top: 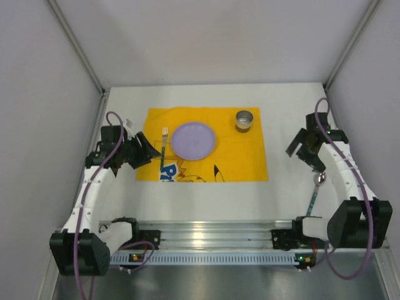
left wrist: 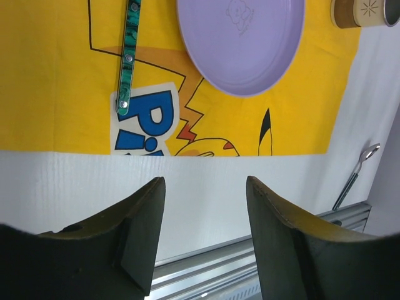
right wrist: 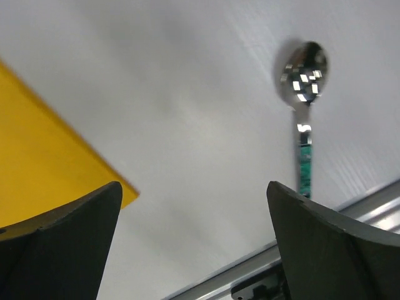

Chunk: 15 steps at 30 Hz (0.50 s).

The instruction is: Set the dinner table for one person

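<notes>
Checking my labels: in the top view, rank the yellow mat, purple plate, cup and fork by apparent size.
1. yellow mat
2. purple plate
3. cup and fork: unsure, the fork is longer but much thinner.

Large flat matte white rectangular tabletop (top: 206,200): level, carrying yellow printed cloth mat (top: 244,162). On mat: round purple plate (top: 194,140) at centre, green-handled metal fork (top: 163,145) just left, metal cup (top: 244,120) at far-right corner. Green-handled metal spoon (top: 317,190) lies off mat, to the right.

At lower left and right, white tubular arms with black joints (top: 87,194) are being trailed by looping purple cables (top: 114,113); matte black wedge-shaped gripper fingers (left wrist: 134,231) are being shown.
</notes>
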### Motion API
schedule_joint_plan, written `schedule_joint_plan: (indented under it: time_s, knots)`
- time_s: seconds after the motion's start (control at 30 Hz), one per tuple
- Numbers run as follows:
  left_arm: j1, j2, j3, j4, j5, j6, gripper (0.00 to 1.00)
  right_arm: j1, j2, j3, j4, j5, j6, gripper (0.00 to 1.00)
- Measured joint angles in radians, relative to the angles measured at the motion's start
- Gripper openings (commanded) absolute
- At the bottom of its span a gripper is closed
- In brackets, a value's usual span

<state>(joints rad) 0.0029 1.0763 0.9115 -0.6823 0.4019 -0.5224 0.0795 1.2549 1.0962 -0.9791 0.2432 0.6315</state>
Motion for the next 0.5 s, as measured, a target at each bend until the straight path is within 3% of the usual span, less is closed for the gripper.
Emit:
schedule_joint_plan:
  time_s: [0.2,0.4,0.5]
  knots:
    - [-0.008,-0.053,-0.04,-0.031,0.001,-0.027,0.6,-0.339,0.058,-0.176,0.035,0.008,-0.081,1.0]
    - [-0.026,-0.052,-0.044,-0.053,0.003,-0.04,0.6,-0.47,0.217,-0.212,0.107,-0.014,-0.139,1.0]
    - [-0.026,-0.048,-0.039,-0.061,0.0,-0.047,0.6,-0.53,0.299,-0.216,0.158,-0.047,-0.142,0.91]
